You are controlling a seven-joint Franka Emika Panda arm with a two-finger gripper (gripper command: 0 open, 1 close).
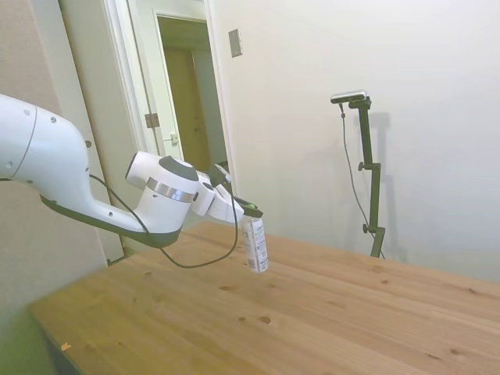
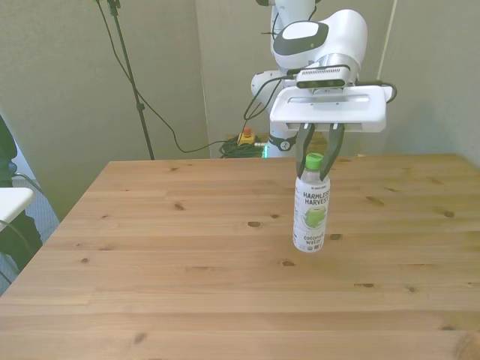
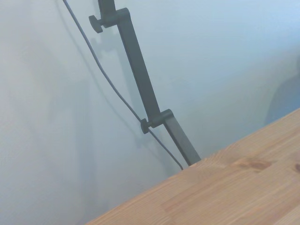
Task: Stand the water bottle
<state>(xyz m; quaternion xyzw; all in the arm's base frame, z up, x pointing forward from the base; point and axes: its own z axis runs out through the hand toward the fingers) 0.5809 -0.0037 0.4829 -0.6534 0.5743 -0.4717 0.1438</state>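
The water bottle (image 2: 312, 210) is a small clear bottle with a green cap and a white label with dark print. It hangs nearly upright, cap up, its base just at or above the wooden table (image 2: 187, 300). My gripper (image 2: 316, 159) is shut on the water bottle at its green cap, holding it from the side at a downward slant. In the side view the water bottle (image 1: 255, 245) tilts slightly and hangs from my gripper (image 1: 250, 212) over the table's far part. The wrist view shows only a wall, a dark stand with its cable and a strip of table (image 3: 243, 187); the bottle is out of it.
A doorway (image 1: 183, 94) opens behind the arm in the side view. Cables and a thin stand (image 2: 131, 75) are behind the table on the front view's left. A white object (image 2: 11, 202) pokes in at the front view's left edge.
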